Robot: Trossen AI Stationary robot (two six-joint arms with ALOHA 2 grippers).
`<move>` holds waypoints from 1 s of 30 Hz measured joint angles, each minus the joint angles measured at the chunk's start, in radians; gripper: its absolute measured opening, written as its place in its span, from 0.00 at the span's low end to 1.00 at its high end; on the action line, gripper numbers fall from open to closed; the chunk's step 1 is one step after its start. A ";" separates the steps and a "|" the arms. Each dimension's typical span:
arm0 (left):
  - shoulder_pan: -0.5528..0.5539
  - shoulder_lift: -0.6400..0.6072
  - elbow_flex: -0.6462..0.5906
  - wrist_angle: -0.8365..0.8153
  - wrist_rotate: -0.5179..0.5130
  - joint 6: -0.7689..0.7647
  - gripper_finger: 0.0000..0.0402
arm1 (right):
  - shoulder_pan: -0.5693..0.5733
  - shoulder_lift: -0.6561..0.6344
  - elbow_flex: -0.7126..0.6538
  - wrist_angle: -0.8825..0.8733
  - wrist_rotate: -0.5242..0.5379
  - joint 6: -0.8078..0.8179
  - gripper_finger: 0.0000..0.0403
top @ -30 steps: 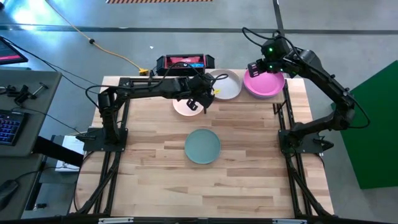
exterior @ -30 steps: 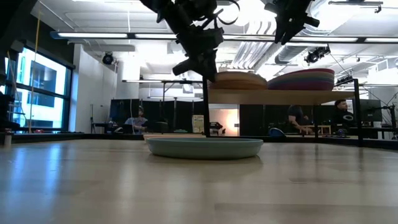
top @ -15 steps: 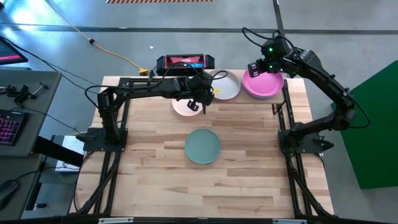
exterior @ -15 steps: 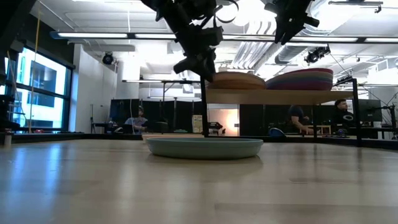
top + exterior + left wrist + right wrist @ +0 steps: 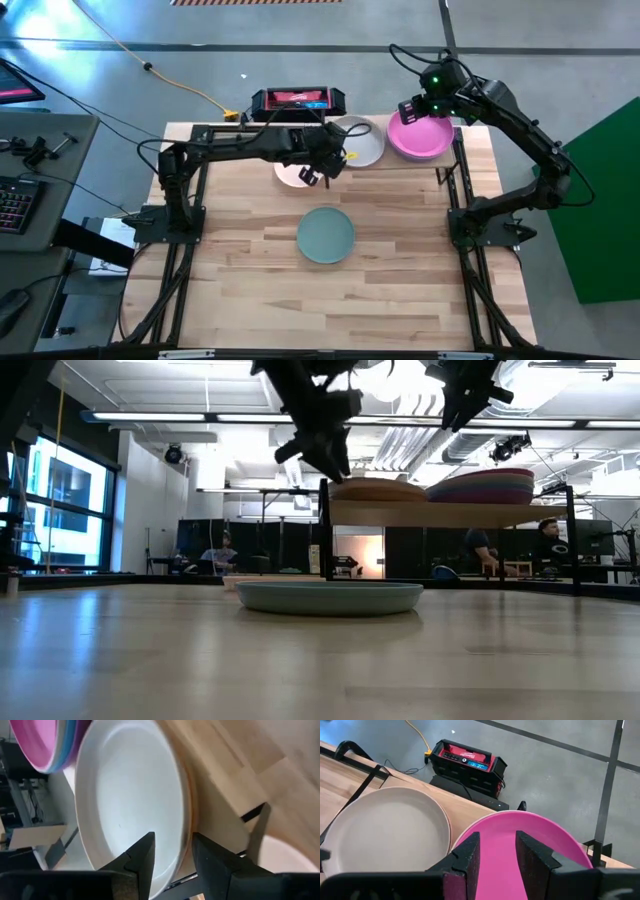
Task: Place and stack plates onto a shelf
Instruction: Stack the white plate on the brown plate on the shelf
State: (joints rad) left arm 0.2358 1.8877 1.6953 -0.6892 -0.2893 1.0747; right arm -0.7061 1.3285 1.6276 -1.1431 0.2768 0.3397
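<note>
Magenta plate [image 5: 420, 136] tops the right-hand stack on the shelf [image 5: 450, 513], at about 1 o'clock on the worktop [image 5: 400, 250] in the high view. In the low view that stack [image 5: 485, 487] shows purple and blue edges beneath the top plate. White plate [image 5: 362, 139] tops the left-hand stack, just beside the magenta one; an orange-tan rim shows under it in the left wrist view [image 5: 187, 810].

Right claw [image 5: 412, 108] hangs above the magenta plate's 10 o'clock edge. Its fingers [image 5: 470, 857] stand parted with only plate surface seen between them, gripping nothing.

Left claw [image 5: 318, 172] sits at the shelf's front-left corner, over the near rim of the white plate. In its wrist view the fingers [image 5: 142, 860] are apart, the white plate's rim [image 5: 130, 810] lying just past them; whether they touch it, cannot tell. Nothing is clamped.

Pink plate [image 5: 292, 174] lies on the worktop at 12 o'clock, partly hidden under the left arm and tucked near the shelf's front edge. Teal plate [image 5: 326, 234] rests flat near the worktop's centre, well apart from both claws; low view shows it [image 5: 330, 597] flat in front of the shelf legs.

Black box [image 5: 297, 100] with a red panel sits on the floor beyond the far edge, also seen in the right wrist view [image 5: 467, 762]. People sit at desks in the room behind.
</note>
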 joint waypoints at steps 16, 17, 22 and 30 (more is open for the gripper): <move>-0.022 -0.041 0.016 -0.070 -0.161 -0.155 0.30 | 0.000 0.000 0.000 0.000 -0.077 -0.010 0.26; -0.022 -0.056 0.016 -0.092 -0.162 -0.188 0.30 | 0.000 0.000 0.000 0.002 -0.105 -0.025 0.26; -0.014 -0.122 0.017 -0.222 -0.144 -0.386 0.30 | 0.003 0.000 0.000 0.003 -0.359 -0.153 0.26; 0.022 -0.177 0.018 -0.450 -0.047 -0.722 0.30 | 0.096 0.016 0.002 0.061 -0.657 -0.259 0.26</move>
State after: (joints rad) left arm 0.2578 1.7105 1.7130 -1.1390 -0.3364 0.3528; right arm -0.6102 1.3449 1.6291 -1.0817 -0.3800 0.0811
